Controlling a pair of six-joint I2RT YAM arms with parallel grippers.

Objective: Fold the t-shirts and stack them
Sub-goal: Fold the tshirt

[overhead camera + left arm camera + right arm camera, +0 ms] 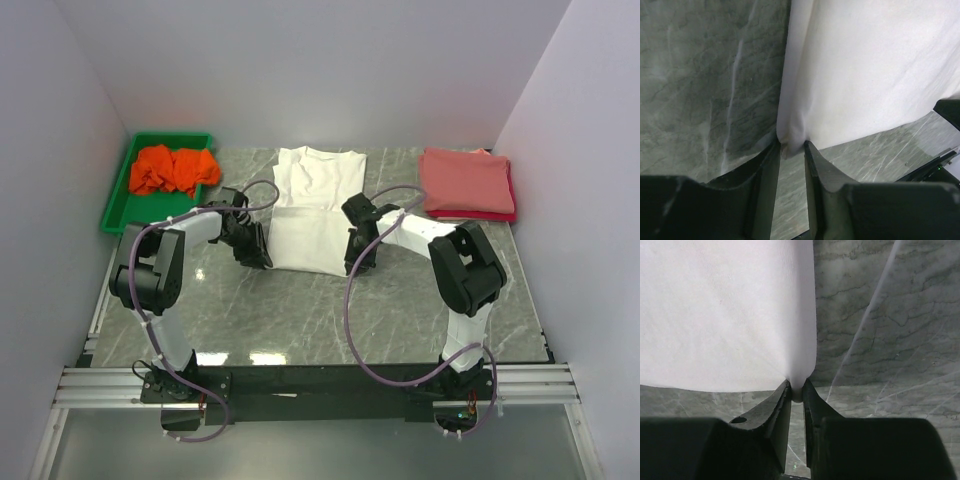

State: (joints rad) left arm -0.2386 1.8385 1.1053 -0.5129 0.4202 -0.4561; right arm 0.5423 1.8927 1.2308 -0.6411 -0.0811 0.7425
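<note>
A white t-shirt (315, 205) lies flat in the middle of the marble table, collar toward the back wall. My left gripper (262, 256) is at its near left corner; in the left wrist view that gripper (792, 146) is shut on a bunched corner of the white t-shirt (865, 65). My right gripper (357, 262) is at the near right corner, and in the right wrist view the gripper (796, 389) pinches the hem of the white t-shirt (720, 310). An orange t-shirt (172, 168) lies crumpled in the tray. A folded salmon-pink t-shirt (465, 180) rests on a red one (492, 214) at the back right.
A green plastic tray (115, 212) sits at the back left corner of the table. White walls close in the back and both sides. The right arm's cable (350, 300) loops over the table in front of the white t-shirt.
</note>
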